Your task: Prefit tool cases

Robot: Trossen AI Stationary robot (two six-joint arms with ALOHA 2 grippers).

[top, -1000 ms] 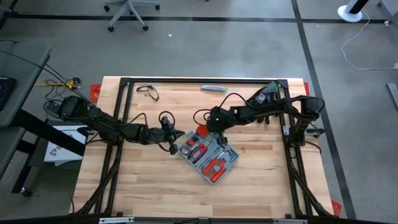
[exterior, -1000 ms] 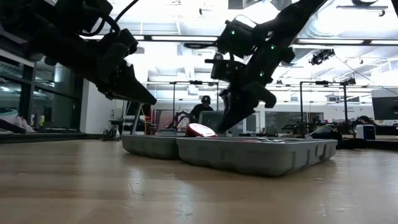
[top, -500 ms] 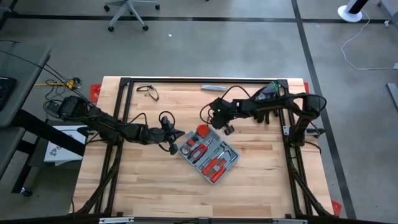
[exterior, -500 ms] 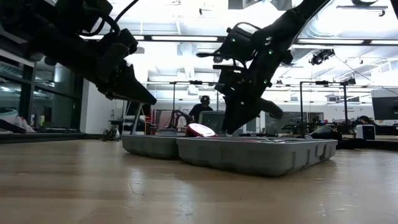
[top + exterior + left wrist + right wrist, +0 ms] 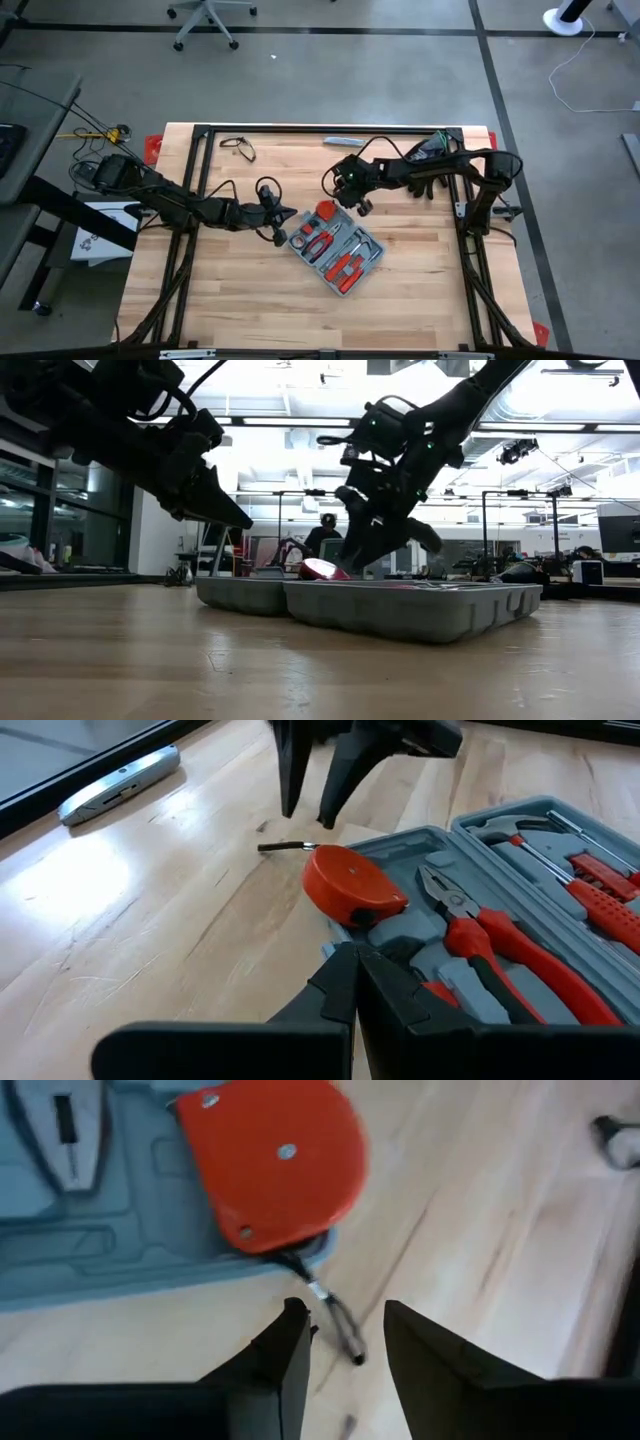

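Right gripper (image 5: 364, 205), fingers apart and empty, hangs just beyond the open tool case (image 5: 337, 249), beside the red tape measure (image 5: 272, 1162) sitting proud of its slot at the case's corner. Seating it looks like the step in hand; next calls for pressing it down. Left gripper (image 5: 281, 234), shut, waits beside the case.

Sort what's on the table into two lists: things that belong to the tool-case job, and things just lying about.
Job:
- tool case, open, red-handled tools in its slots
- red tape measure at the case's corner
- right gripper, open beside the tape measure
- left gripper, shut, at the case's other side

Lying about:
- grey bar-shaped object near the far edge
- glasses
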